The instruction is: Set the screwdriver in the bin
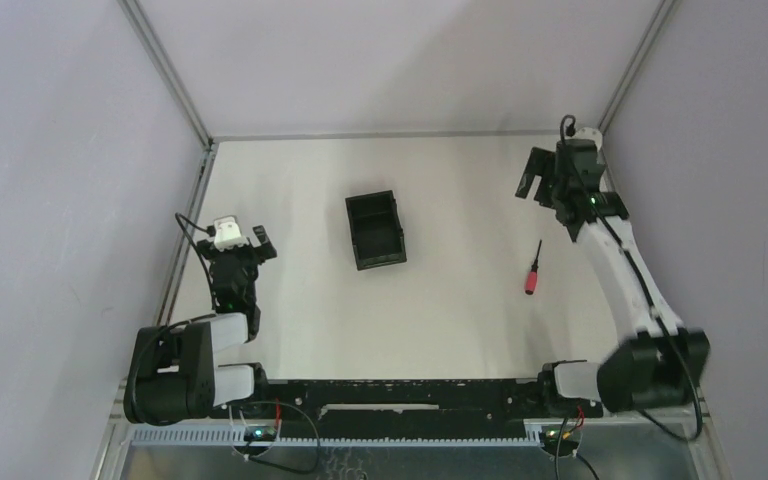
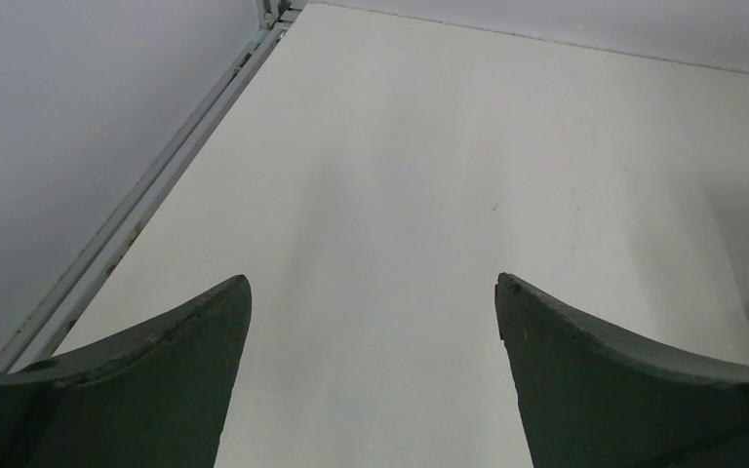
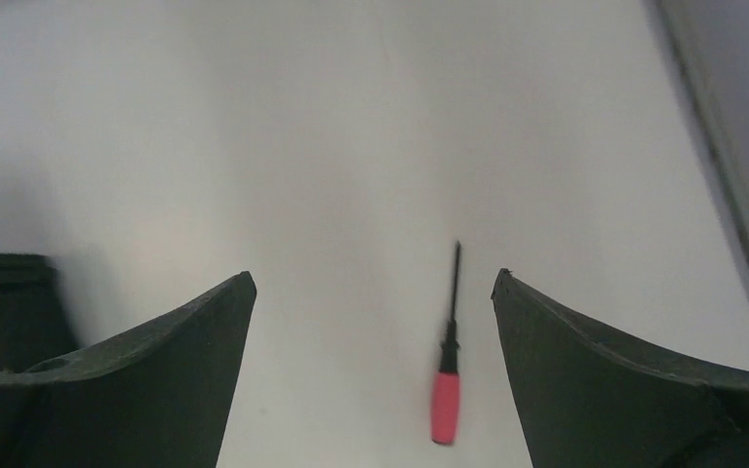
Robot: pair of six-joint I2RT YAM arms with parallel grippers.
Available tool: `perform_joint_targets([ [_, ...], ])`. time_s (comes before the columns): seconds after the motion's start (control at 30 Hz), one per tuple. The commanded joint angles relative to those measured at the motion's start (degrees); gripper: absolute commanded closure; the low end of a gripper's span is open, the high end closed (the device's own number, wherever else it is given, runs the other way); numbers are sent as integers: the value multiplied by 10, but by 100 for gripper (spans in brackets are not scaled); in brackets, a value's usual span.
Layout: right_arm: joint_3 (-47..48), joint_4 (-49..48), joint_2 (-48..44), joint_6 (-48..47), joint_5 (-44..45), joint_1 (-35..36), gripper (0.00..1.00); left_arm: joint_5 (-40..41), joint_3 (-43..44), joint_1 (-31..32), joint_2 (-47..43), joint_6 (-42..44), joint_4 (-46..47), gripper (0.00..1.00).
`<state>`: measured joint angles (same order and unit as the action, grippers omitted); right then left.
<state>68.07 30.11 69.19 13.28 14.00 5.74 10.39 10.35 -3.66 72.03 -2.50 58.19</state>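
Screwdriver [image 1: 533,270] out on the table [image 1: 460,330], not in the bin [image 1: 352,231].
Left gripper [image 1: 257,241] is sitting wide open, holding nothing; the bin is standing mid-table; the screwdriver is lying flat well to its right, pink handle nearest the arms; right gripper [image 1: 534,186] is hovering beyond it, jaws gaping, empty.

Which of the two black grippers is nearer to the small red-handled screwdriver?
The right gripper: the red-handled screwdriver lies in its half of the white table, while the left gripper is beyond the black plastic bin.
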Motion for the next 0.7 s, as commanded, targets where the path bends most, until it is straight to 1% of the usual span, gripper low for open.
perform_joint_targets([
  [0.0, 14, 148, 121, 21, -74, -61, 0, 1, 8, 2, 0, 9, 23, 0],
  [0.07, 9, 145, 175, 19, -84, -77, 2, 1, 7, 2, 0, 10, 23, 0],
  [0.13, -2, 129, 224, 16, -86, -78, 5, 1, 8, 2, 0, 10, 23, 0],
  [0.2, -21, 104, 252, 18, -92, -79, 9, 1, 8, 2, 1, 9, 23, 0],
  [0.33, -50, 74, 287, 31, -93, -79, 16, 1, 7, 2, 0, 9, 23, 0],
  [0.4, -66, 62, 295, 35, -97, -79, 21, 1, 7, 2, 0, 9, 23, 0],
  [0.5, -85, 57, 300, 36, -96, -79, 27, 2, 8, 2, 0, 9, 23, 0],
  [0.53, -90, 55, 300, 37, -101, -79, 30, 1, 8, 2, 0, 9, 23, 0],
  [0.6, -101, 53, 299, 34, -110, -79, 40, 1, 7, 2, 0, 9, 23, 0],
  [0.67, -102, 55, 302, 32, -112, -79, 55, 1, 7, 3, 0, 9, 23, 0],
])
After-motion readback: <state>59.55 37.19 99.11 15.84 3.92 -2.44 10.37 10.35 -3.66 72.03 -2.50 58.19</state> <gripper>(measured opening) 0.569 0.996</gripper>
